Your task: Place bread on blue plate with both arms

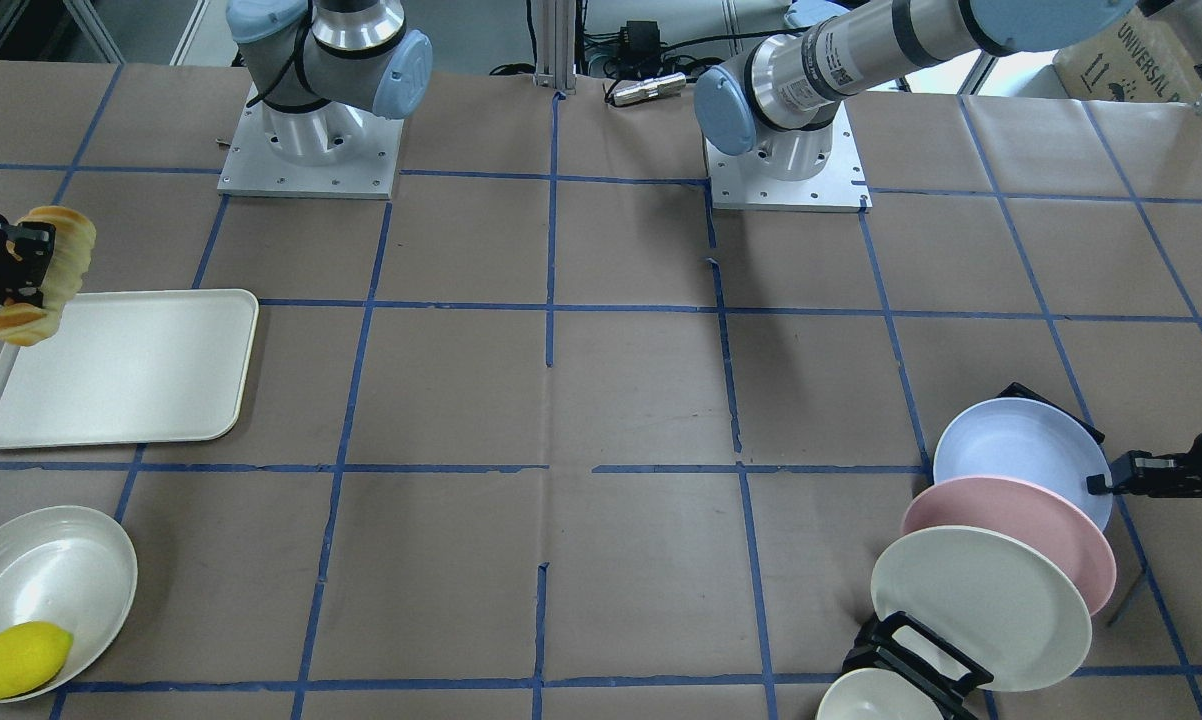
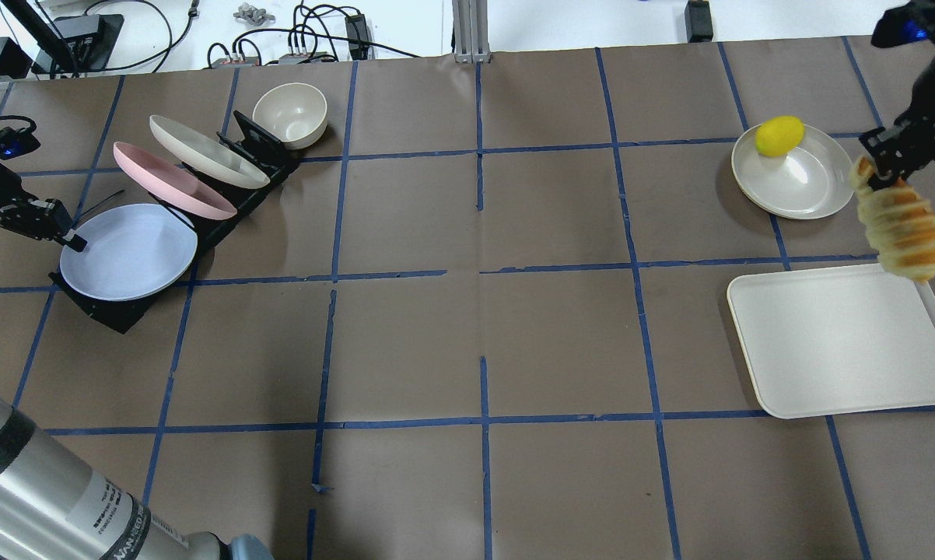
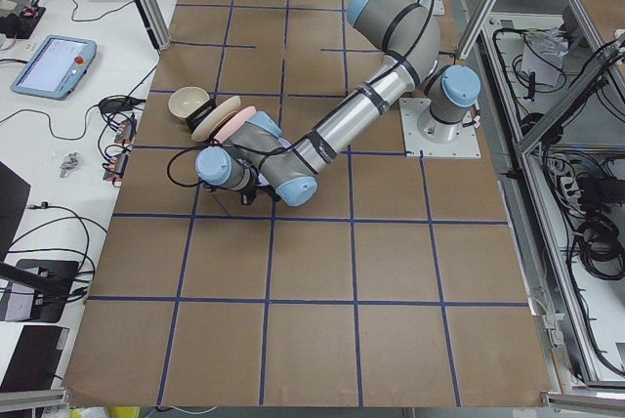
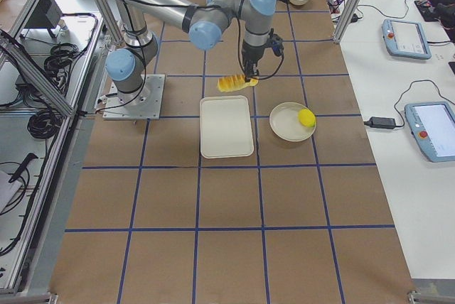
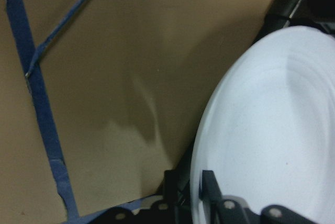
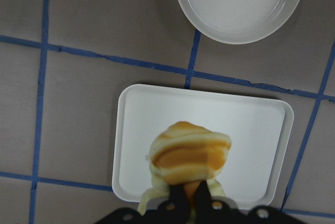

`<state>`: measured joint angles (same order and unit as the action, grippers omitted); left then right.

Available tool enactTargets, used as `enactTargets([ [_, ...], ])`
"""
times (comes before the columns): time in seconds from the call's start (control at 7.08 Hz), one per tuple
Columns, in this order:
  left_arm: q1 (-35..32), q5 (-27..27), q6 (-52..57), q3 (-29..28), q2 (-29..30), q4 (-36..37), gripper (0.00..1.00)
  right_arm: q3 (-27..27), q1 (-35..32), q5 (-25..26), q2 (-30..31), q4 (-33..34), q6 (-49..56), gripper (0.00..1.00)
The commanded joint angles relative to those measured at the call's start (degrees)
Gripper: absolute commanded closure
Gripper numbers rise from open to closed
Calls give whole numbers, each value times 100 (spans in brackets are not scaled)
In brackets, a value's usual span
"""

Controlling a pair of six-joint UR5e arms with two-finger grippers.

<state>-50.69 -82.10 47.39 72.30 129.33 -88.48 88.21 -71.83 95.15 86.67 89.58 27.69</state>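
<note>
The bread (image 2: pixel 899 229) is held crosswise in my right gripper (image 2: pixel 876 167), which is shut on it. It is lifted over the corner of the cream tray (image 2: pixel 841 342). It also shows in the front view (image 1: pixel 46 270) and the right wrist view (image 6: pixel 189 153). The blue plate (image 2: pixel 129 253) leans in the nearest slot of a black rack (image 2: pixel 102 311) at the far left. My left gripper (image 2: pixel 67 237) is closing on its rim. The left wrist view shows the plate (image 5: pixel 272 130) with a finger on each side of the rim.
A pink plate (image 2: pixel 172 179) and a cream plate (image 2: pixel 203 152) lean in the same rack, with a cream bowl (image 2: pixel 290 115) behind them. A yellow lemon (image 2: pixel 779 135) lies in a shallow white dish (image 2: pixel 806 187) beside the tray.
</note>
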Motion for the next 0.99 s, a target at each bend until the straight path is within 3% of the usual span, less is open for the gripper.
enactTargets([
  [0.0,-2,-42,7,-49,-161,-160,85,-1222,-1204,12,-106,-1236,-1707,94],
  [0.14,-2,-60,15,-32,-302,-231,88,-1497,-1541,-92,-167,-1572,-2123,94],
  [0.28,15,-95,24,-49,-382,-336,89,-1639,-1718,-589,-177,-1566,-2614,93],
  [0.42,77,-174,50,-32,-530,-537,89,-1623,-1807,-681,-177,-1592,-3028,93],
  [0.85,-28,-201,-2,441,-1705,-1197,89,-1561,-1887,-603,-238,-1627,-2971,94],
])
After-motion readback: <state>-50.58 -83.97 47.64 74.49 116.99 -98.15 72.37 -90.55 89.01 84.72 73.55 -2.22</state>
